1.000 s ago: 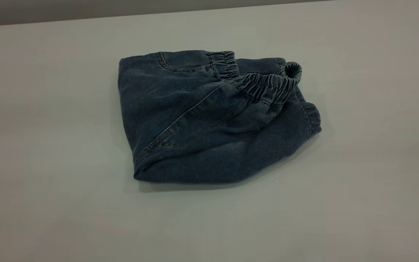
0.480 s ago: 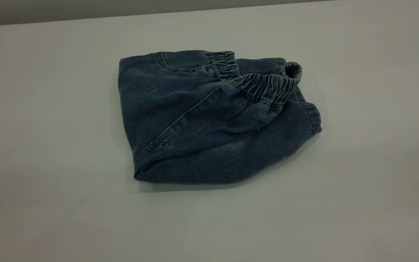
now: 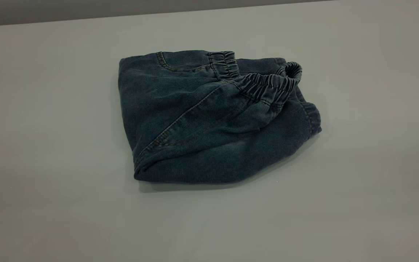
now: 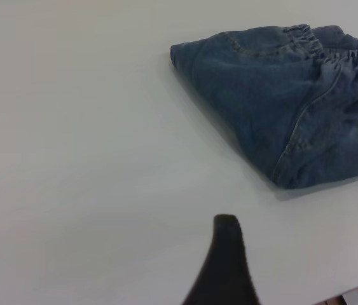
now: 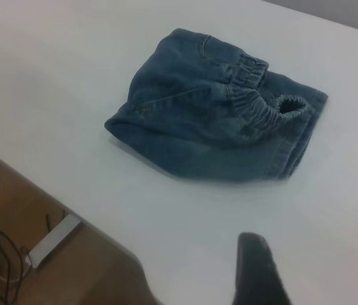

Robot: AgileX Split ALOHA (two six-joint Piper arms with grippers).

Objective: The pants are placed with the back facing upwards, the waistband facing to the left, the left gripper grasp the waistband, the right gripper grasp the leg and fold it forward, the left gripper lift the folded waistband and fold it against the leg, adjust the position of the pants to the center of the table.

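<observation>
From where I stand, the left stretch of the pale grey surface (image 3: 42, 145) lies bare. The left tool (image 4: 226, 267) is well back from the cloth, seen only in its own wrist view as one dark finger above the surface; I cannot tell whether it is spread or pressed together.

Near the middle of the surface lie the pants (image 3: 209, 120), dark blue denim, folded into a compact bundle and lying flat. The fold edge runs down the bundle's left side, with a stitched seam slanting across the top layer. Toward the right of the bundle the gathered elastic waistband (image 3: 267, 85) sits on top, turned over onto the leg, and one end of it curls up into a small open loop. Just beyond it, at the far right edge, a cuffed leg end (image 3: 313, 118) pokes out from under the upper layer.

The right tool (image 5: 258, 273) is also apart from the pants, showing only a single dark finger above the near edge of the surface; its state I cannot tell. Nothing touches the denim.
</observation>
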